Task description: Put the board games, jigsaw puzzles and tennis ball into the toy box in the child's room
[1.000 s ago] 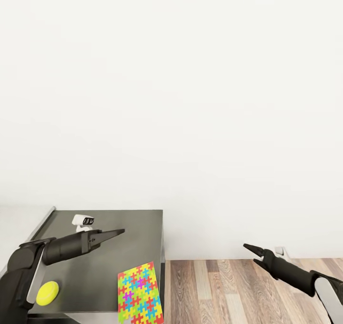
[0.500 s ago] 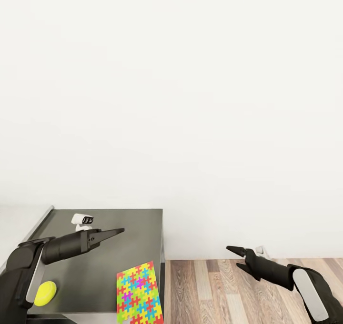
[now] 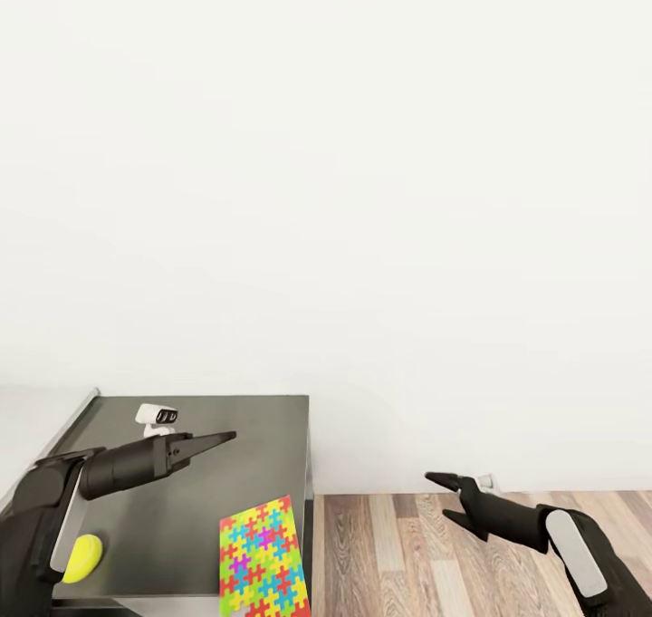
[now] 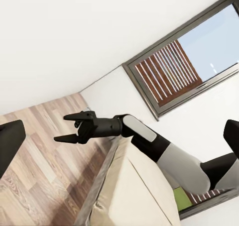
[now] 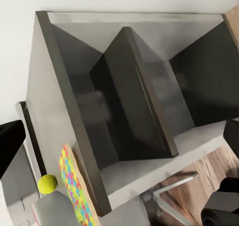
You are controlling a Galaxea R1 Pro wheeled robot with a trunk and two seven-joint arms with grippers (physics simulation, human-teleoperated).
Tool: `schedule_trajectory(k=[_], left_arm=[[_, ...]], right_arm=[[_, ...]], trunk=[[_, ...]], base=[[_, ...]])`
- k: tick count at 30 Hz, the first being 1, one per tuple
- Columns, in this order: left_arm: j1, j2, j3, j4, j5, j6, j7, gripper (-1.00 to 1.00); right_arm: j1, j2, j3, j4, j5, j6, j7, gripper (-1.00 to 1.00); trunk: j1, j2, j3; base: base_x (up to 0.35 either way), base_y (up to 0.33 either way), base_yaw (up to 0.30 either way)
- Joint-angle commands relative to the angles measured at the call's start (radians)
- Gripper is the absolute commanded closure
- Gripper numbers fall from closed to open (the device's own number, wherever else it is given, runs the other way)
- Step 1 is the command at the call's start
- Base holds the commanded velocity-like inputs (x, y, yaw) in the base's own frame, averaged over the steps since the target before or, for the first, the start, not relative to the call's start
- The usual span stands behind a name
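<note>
One jigsaw puzzle (image 3: 263, 558) of bright interlocking pieces lies on the near right corner of a dark grey cabinet (image 3: 217, 418); it is also in the right wrist view (image 5: 74, 188). The yellow-green tennis ball (image 3: 81, 558) rests on the same top, half behind my left forearm, and appears again beside the puzzle (image 5: 47, 183). My left gripper (image 3: 231, 437) hovers above the cabinet's middle, open and empty. My right gripper (image 3: 438, 496) hangs open over the floor to the right of the cabinet, also seen from the left wrist (image 4: 59, 128). The bed (image 4: 139, 186) is a beige mattress. The toy box and board games are out of view.
A small white camera is mounted on my left gripper. A white surface (image 3: 32, 413) adjoins the cabinet on the left. The cabinet's side has open shelves (image 5: 149, 101). Wood floor (image 3: 407, 554) stretches to the right, under a bare white wall.
My right arm has swung left, toward the cabinet, its gripper staying open. The left arm has held still. The view has shifted slightly.
</note>
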Motion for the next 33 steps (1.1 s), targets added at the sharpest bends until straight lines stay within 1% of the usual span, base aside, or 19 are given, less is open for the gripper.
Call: schedule_trajectory(k=[1,2,6,7,10,11,13,14,17,18,24,33], left_arm=[[-0.001,0.000,0.000,0.000,-0.001,0.011,-0.004,-1.00],[-0.001,0.000,0.000,0.000,-0.001,0.011,-0.004,-1.00],[-0.001,0.000,-0.001,0.000,-0.001,0.011,-0.004,-1.00],[-0.001,0.000,-0.001,0.000,-0.001,0.011,-0.004,-1.00],[-0.001,0.000,-0.002,0.000,0.001,0.011,-0.004,-1.00],[-0.001,0.000,-0.003,0.000,0.002,0.011,-0.004,-1.00],[-0.001,0.000,-0.005,0.000,0.003,0.011,-0.004,-1.00],[-0.001,0.000,-0.006,0.000,0.004,0.011,-0.004,-1.00],[-0.001,0.000,-0.007,0.000,0.005,0.011,-0.004,-1.00],[-0.001,0.000,-0.007,0.000,0.005,0.011,-0.004,-1.00],[-0.001,0.000,-0.007,0.000,0.006,0.011,-0.004,-1.00],[-0.001,0.000,-0.005,0.000,0.029,0.011,-0.004,-1.00]], right_arm=[[-0.008,0.001,-0.001,0.012,0.010,0.004,0.010,-1.00],[-0.015,0.001,0.002,0.024,0.011,0.004,0.010,-1.00],[-0.047,-0.004,0.040,0.090,0.015,0.004,0.012,-1.00],[-0.063,-0.006,0.060,0.117,0.017,0.004,0.012,-1.00],[-0.086,-0.004,0.088,0.156,0.019,0.004,0.013,-1.00],[-0.098,-0.001,0.109,0.176,0.021,0.004,0.014,-1.00],[-0.106,0.001,0.131,0.189,0.022,0.004,0.014,-1.00],[-0.111,0.002,0.152,0.196,0.022,0.004,0.016,-1.00],[-0.115,0.002,0.174,0.202,0.022,0.004,0.017,-1.00],[-0.117,0.001,0.182,0.205,0.022,0.004,0.017,-1.00],[-0.119,0.002,0.196,0.208,0.022,0.004,0.018,-1.00],[-0.120,0.006,0.207,0.208,0.023,0.004,0.017,-1.00]], trunk=[[0.004,-0.008,-0.004],[0.008,-0.015,-0.007],[0.023,-0.043,-0.020],[0.027,-0.050,-0.023],[0.039,-0.071,-0.033],[0.042,-0.078,-0.036],[0.050,-0.092,-0.042],[0.054,-0.099,-0.045],[0.065,-0.120,-0.054],[0.065,-0.120,-0.054],[0.065,-0.120,-0.054],[0.065,-0.120,-0.054]], base=[[0.000,0.000,0.000],[0.000,0.000,0.000],[0.000,0.000,0.000],[0.000,0.000,0.000],[0.000,0.000,0.000],[0.000,0.000,0.000],[0.000,0.000,0.000],[0.000,0.000,0.000],[-0.025,0.000,0.000],[-0.105,0.000,0.000],[-0.107,0.000,0.000],[-0.021,0.000,0.000]])
